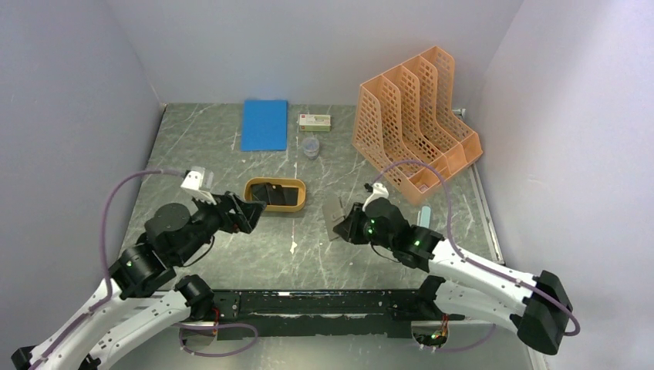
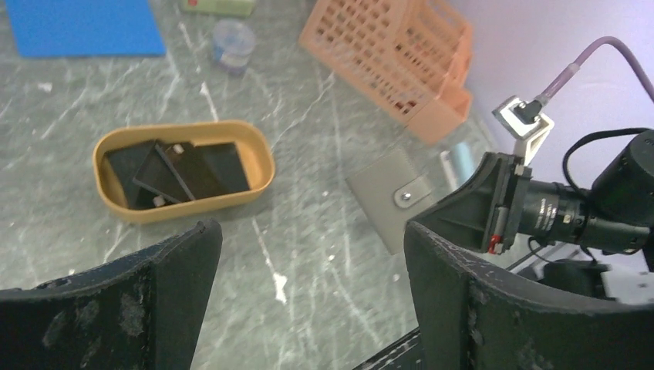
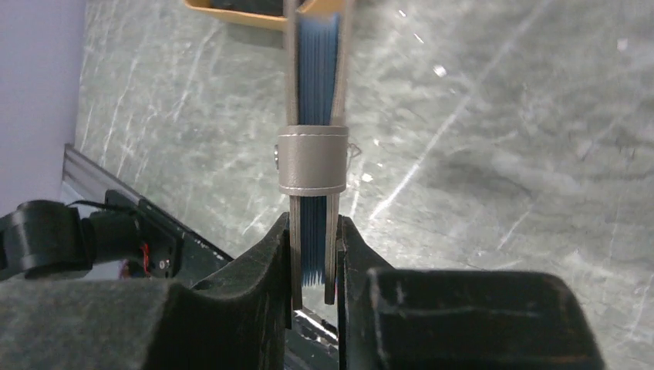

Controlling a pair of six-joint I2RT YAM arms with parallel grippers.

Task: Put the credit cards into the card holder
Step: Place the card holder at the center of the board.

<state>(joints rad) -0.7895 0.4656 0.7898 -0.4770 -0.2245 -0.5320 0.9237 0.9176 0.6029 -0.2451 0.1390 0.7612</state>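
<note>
The left gripper (image 2: 308, 243) fills the bottom edge, its two black fingers (image 2: 166, 285) standing wide apart with only the marbled table (image 2: 308, 116) showing between them. Beyond them sits the orange oval tray (image 2: 266, 166) with several dark credit cards (image 2: 181, 173) lying overlapped and askew inside. Beside the tray is the grey-brown card holder (image 2: 382, 193), snap tab showing, its lower edge meeting the right gripper (image 2: 436, 216). Farther back are a blue notebook (image 2: 77, 27), a small clear round pot (image 2: 233, 42) and an orange file rack (image 2: 393, 54).
</note>
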